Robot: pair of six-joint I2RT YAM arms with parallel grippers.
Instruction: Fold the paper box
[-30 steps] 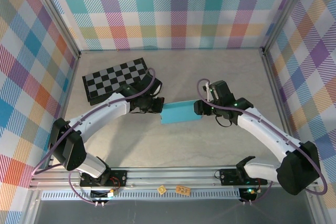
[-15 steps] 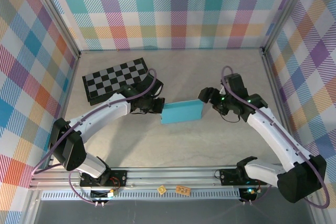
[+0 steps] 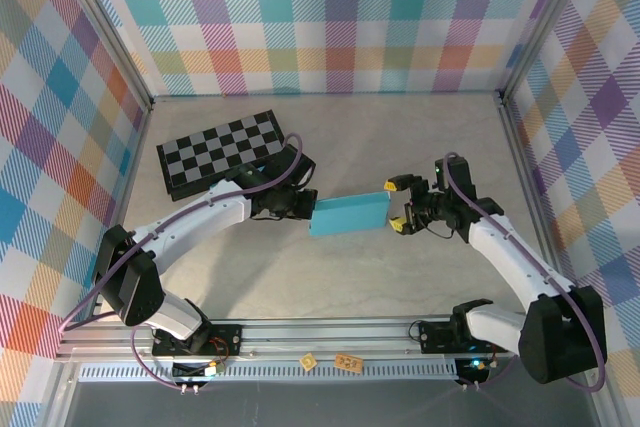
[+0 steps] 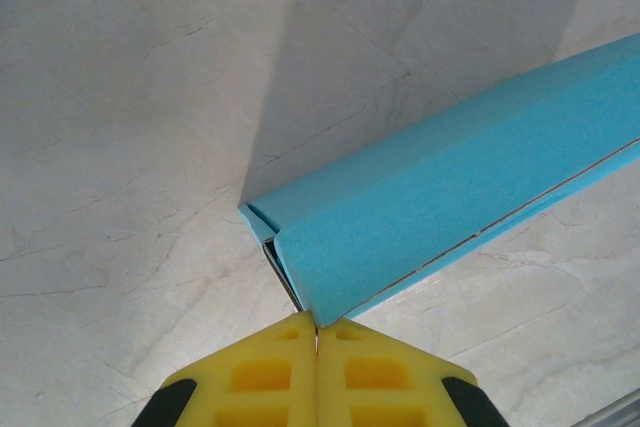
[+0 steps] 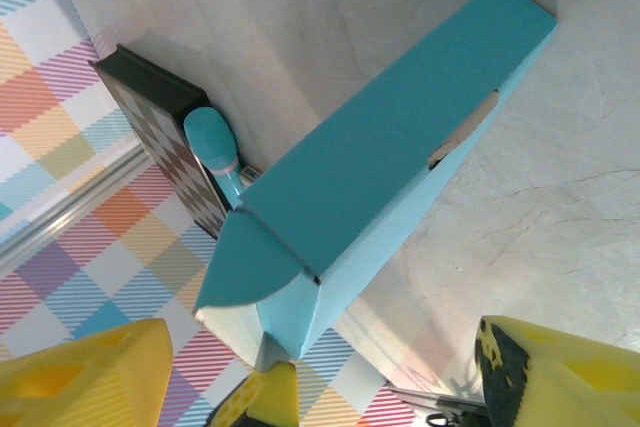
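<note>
In the middle of the table (image 3: 300,282), seen from above, the paper box (image 3: 348,215) sits as a closed turquoise block, with the checkered board (image 3: 220,152) at its 10 o'clock. The left gripper (image 3: 305,205) is clamped on the box's 9 o'clock end. The right gripper (image 3: 401,205) stands released just off the 3 o'clock end, with its fingers spread. From the left wrist, the yellow fingers (image 4: 270,377) are pressed together on the box's (image 4: 450,207) near corner. From the right wrist, the right gripper's (image 5: 320,347) yellow fingers (image 5: 80,377) sit wide apart at 7 and 5 o'clock, and the box (image 5: 380,167) runs between them toward 1 o'clock, untouched by them.
</note>
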